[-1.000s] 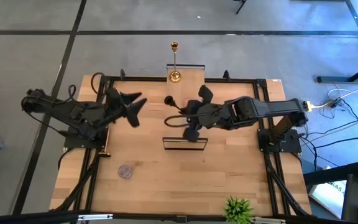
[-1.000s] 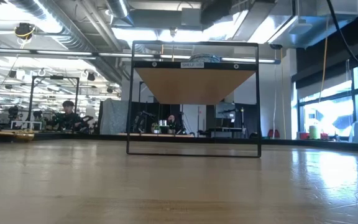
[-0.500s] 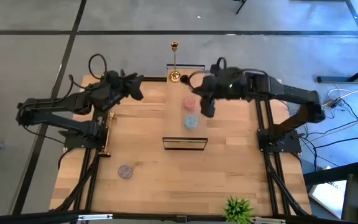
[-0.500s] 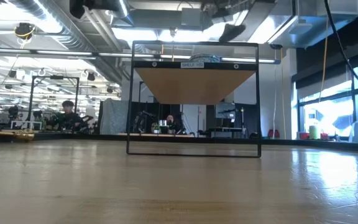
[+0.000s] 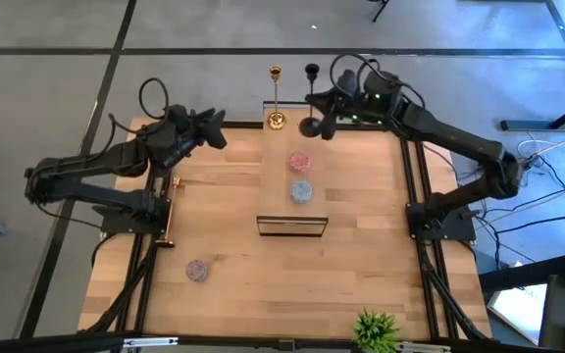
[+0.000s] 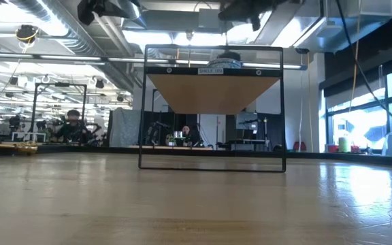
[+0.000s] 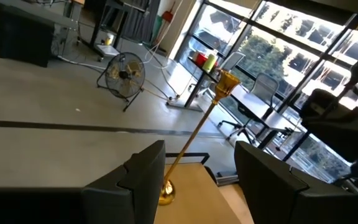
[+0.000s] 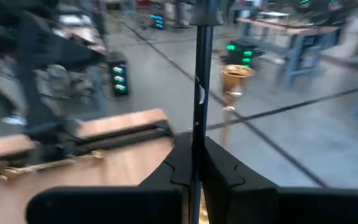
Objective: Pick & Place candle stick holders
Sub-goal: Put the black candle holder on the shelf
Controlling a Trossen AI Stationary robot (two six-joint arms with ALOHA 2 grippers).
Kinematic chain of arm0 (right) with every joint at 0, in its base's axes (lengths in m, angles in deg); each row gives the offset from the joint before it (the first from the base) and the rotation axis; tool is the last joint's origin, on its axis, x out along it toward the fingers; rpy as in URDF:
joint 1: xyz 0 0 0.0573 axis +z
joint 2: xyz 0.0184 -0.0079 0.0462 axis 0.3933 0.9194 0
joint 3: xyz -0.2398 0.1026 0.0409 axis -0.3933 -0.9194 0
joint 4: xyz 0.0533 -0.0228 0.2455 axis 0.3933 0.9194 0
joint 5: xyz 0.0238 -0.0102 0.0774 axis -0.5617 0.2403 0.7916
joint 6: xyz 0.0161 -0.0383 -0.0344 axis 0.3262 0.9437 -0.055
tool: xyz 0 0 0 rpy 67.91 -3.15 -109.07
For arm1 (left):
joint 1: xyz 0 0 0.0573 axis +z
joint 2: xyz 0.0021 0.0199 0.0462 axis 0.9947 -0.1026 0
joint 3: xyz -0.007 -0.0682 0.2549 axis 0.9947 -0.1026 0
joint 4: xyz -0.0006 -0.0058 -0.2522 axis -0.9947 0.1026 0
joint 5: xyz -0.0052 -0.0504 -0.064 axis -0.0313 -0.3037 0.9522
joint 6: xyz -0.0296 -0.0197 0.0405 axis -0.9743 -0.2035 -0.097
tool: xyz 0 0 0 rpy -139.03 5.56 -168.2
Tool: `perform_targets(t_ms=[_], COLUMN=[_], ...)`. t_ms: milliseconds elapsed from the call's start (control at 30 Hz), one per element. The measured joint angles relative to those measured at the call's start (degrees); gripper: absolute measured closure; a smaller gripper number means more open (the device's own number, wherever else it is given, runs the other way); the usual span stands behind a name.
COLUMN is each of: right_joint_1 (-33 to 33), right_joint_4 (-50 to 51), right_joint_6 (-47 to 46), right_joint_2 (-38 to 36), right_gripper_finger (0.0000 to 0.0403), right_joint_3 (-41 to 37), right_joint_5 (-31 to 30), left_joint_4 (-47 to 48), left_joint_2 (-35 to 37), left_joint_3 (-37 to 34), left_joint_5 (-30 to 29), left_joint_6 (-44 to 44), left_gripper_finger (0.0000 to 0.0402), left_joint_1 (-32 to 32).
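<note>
A gold candle stick holder [image 5: 276, 98] stands upright on its round base at the far end of the raised shelf [image 5: 291, 224]; it also shows in the left wrist view [image 7: 197, 134]. Right beside it is the black candle stick holder [image 5: 310, 98], upright, with my right gripper [image 5: 323, 108] shut on it. My left gripper [image 5: 216, 131] hangs open left of the gold one, which shows between its fingers [image 7: 197, 186] farther off, untouched. A gold stick [image 5: 168, 230] lies by the table's left edge. My right gripper pinches the black holder's thin stem [image 8: 199, 124] between its two fingers, in the stem's lower half. The fingers come level from the table's right side and lie across the stem. The holder stays upright; whether its base [image 5: 309, 127] rests on the shelf I cannot tell.
A pink disc [image 5: 300, 161] and a blue disc [image 5: 301, 192] lie on the shelf top, and another disc [image 5: 197, 270] on the table near left. A green plant [image 5: 374, 328] sits at the near edge. The shelf frame [image 6: 211, 109] stands mid-table.
My right gripper has carried the black holder from over the table's middle toward the far edge and stood it upright next to the gold one. My left gripper has swung toward the far edge and turned to face the gold holder.
</note>
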Motion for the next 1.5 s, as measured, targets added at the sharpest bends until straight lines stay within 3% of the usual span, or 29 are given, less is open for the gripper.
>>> perform_targets(t_ms=[100,267,567,767,1000,1500], right_joint_1=[-0.65,-0.81,-0.80,-1.06,-2.11,-0.36], right_joint_4=[-2.42,-6.06,-6.80,-8.88,-17.44,-20.12], right_joint_6=[-3.12,-3.02,-3.09,-2.09,-5.39,-3.24], right_joint_2=[2.25,4.06,7.61,7.48,7.55,11.00], right_gripper_finger=[0.0388,0.0388,0.0388,0.0388,0.0388,0.0388], right_joint_3=[0.02,-0.02,0.02,-0.43,-8.62,-8.80], right_joint_5=[0.89,-3.17,-2.94,-2.91,-3.11,-5.69], left_joint_4=[-0.02,-0.01,-0.02,-0.02,-0.02,-0.06], left_joint_2=[0.00,0.02,0.02,0.02,0.02,0.02], left_joint_3=[0.00,0.00,0.00,0.00,0.00,0.00], left_joint_5=[2.73,6.29,8.30,8.52,8.67,8.48], left_joint_6=[-0.03,-0.46,-2.50,-2.64,-4.40,-6.05], left_gripper_finger=[0.0212,0.0212,0.0212,0.0212,0.0212,0.0212], left_joint_1=[1.94,3.16,3.12,3.12,3.12,3.12])
